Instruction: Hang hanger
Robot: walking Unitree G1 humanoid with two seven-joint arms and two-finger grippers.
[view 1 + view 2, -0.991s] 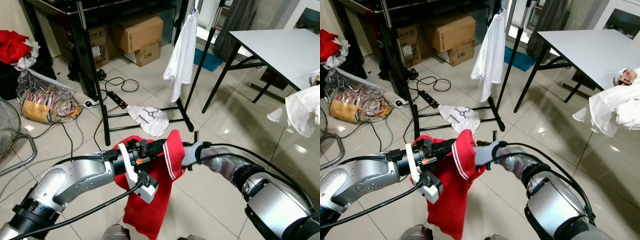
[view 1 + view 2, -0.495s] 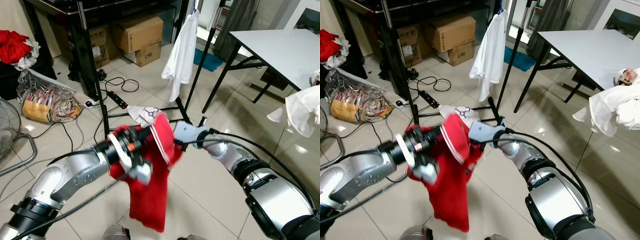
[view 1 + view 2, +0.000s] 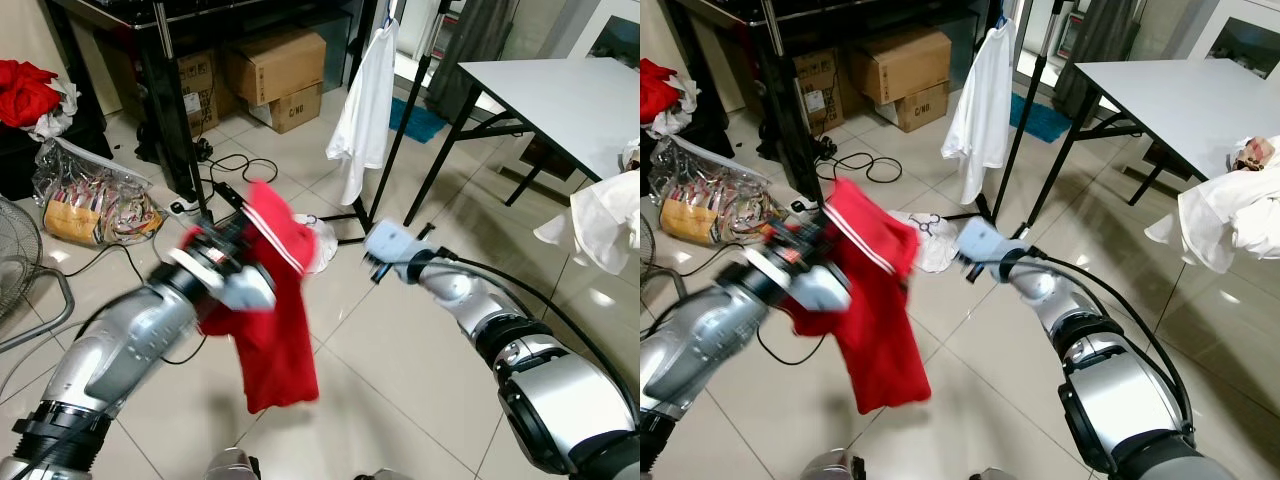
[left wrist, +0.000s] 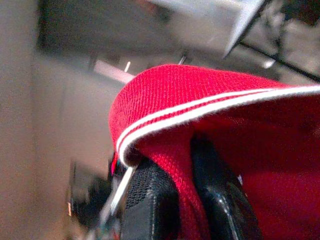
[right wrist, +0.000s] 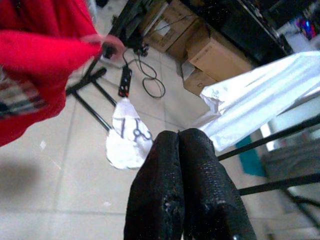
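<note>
Two black fingers (image 4: 150,200) of the left gripper (image 3: 232,232) pinch a red knit shirt (image 3: 268,310) with a white-striped collar, its cloth draping limp below the wrist. Since a second ago this arm has swung the shirt up and leftward, nearer the black rack (image 3: 190,150). Beside it, the right gripper (image 3: 372,262) has let go and drawn apart, its textured pads (image 5: 170,190) pressed together, empty.
</note>
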